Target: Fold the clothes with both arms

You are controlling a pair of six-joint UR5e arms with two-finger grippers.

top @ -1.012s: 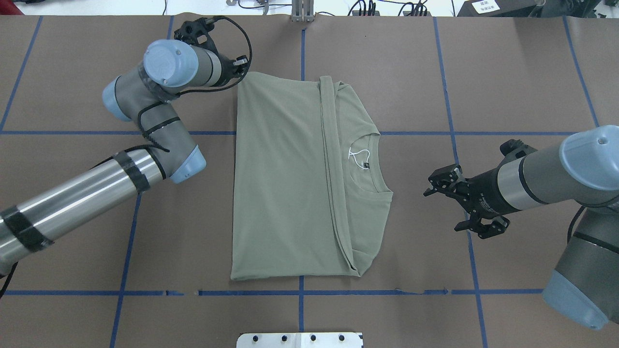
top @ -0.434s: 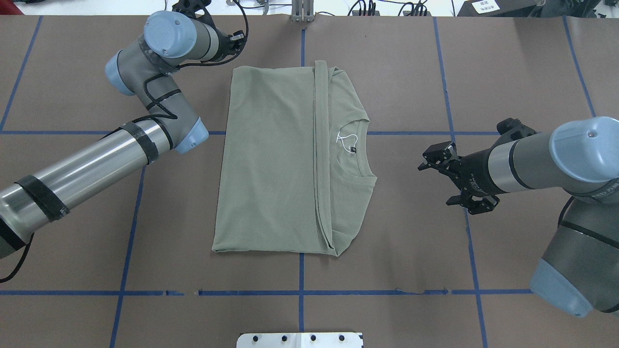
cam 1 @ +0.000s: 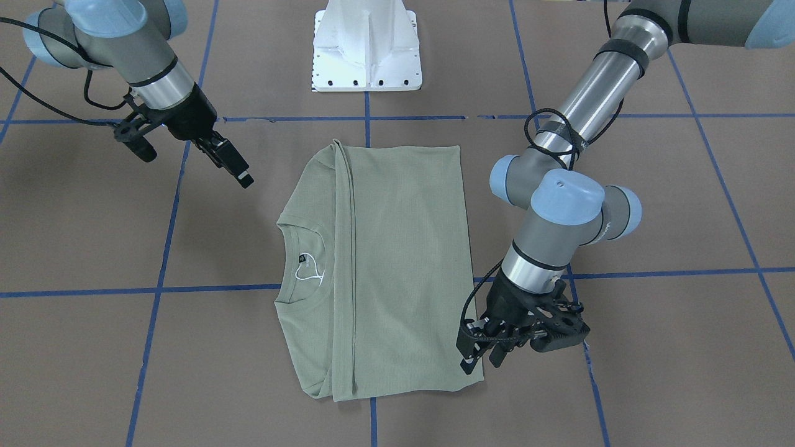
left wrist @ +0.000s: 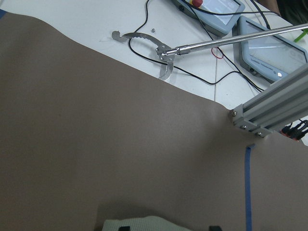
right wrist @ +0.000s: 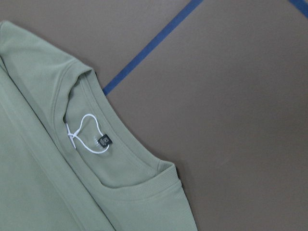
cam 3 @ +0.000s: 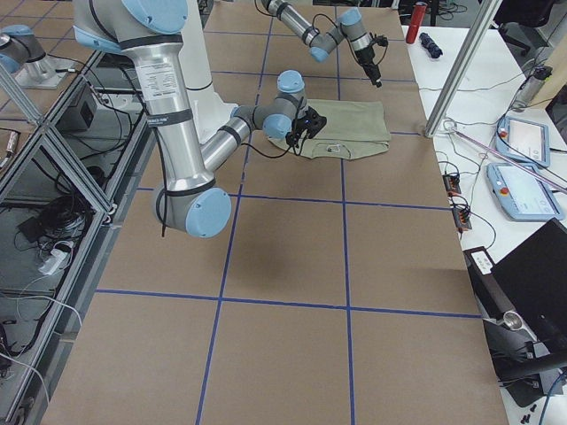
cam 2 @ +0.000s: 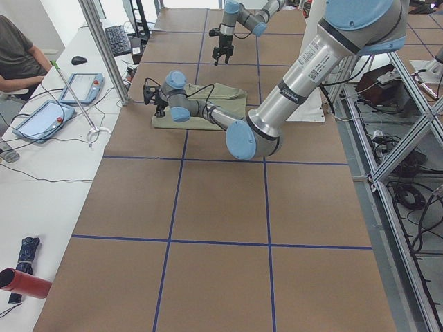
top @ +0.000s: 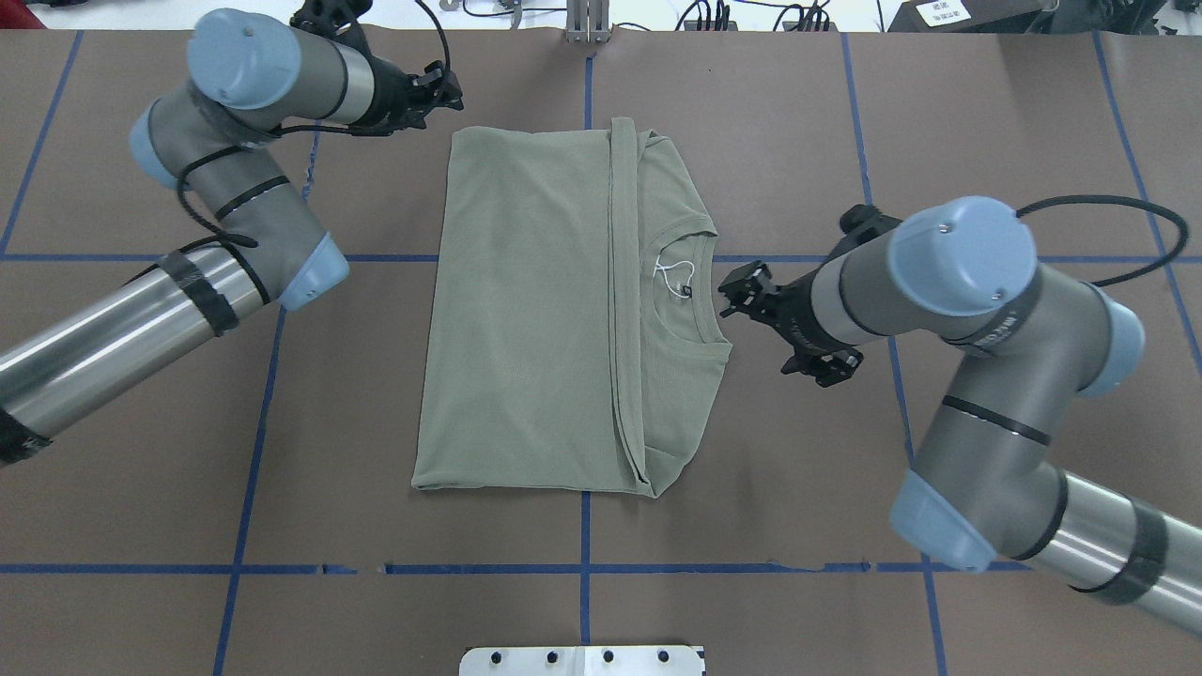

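Brown table [top: 798, 469] bears shirt [top: 526, 319], its neck label [right wrist: 104, 140] illegible.

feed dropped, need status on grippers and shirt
Left gripper open at far corner of shirt. Right gripper open beside collar, not touching. Shirt flat, partly folded. Nothing blocking.

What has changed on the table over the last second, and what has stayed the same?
The shirt slid up and left in the overhead view, then lay still. The left gripper went the same way and now stands open at the shirt's far corner. The right gripper, open, closed in on the collar. The shirt's fold is unchanged.
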